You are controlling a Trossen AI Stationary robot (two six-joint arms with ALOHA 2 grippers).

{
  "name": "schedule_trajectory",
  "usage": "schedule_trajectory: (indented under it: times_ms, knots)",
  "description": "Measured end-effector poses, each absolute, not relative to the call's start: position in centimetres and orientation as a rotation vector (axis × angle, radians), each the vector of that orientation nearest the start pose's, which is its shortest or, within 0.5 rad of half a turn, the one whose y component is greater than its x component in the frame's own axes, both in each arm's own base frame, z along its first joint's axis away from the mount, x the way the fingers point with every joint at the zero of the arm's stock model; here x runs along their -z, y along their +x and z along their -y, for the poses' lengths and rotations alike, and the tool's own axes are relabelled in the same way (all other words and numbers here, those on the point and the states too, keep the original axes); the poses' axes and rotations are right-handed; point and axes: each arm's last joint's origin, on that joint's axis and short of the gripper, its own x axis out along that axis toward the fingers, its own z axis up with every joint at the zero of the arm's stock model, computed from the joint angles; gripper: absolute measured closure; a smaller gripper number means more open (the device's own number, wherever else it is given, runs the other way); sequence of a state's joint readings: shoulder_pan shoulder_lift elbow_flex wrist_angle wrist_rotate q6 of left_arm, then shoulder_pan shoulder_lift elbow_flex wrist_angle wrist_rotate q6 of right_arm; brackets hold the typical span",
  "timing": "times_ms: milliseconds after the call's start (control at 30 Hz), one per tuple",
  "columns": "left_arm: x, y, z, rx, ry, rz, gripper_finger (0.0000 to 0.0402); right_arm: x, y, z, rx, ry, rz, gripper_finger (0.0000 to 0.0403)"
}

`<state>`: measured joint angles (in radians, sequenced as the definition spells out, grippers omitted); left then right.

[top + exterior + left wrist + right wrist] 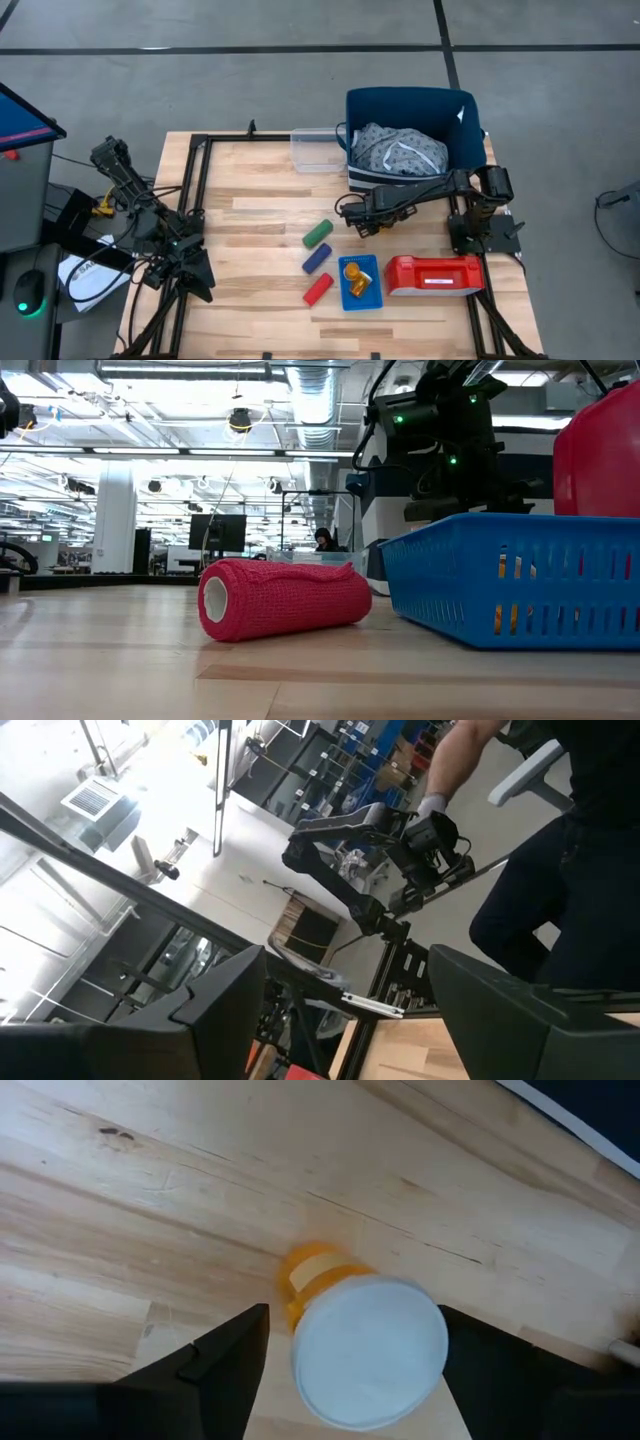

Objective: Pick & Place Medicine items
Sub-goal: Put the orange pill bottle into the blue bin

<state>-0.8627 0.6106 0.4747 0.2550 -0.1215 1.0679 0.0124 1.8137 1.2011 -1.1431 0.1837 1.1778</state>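
pill bottle (345, 1330): translucent orange, white round cap (upright on wood) | right pincer (355, 1370): spread around it

A pill bottle (365, 1335) stands on the table (250, 210) behind the basket (360, 283), between the right gripper's (362, 226) fingers.

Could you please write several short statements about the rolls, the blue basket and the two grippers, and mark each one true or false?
1. The red roll lies inside the blue basket. False: it lies on the table beside the basket.
2. The right gripper has a white-capped orange pill bottle between its open fingers. True.
3. The green roll lies nearer the dark blue bin than the red roll does. True.
4. The left gripper hovers over the blue basket. False: it waits at the table's left edge.
5. The blue basket holds something orange. True.
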Motion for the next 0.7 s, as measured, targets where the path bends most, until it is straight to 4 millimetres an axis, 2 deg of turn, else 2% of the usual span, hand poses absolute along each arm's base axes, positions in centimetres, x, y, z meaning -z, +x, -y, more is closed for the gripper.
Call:
schedule_trajectory:
  times_ms: [333, 700]
  knots:
    - [-29.3, 10.0, 11.2, 0.607, 0.958, 0.489, 0.0133, -17.3, 30.1, 0.1, 1.104, 0.681, -1.424, 0.0134]
    - [-29.3, 10.0, 11.2, 0.607, 0.958, 0.489, 0.0133, -17.3, 30.1, -1.0, 1.072, 0.650, -1.432, 0.0204]
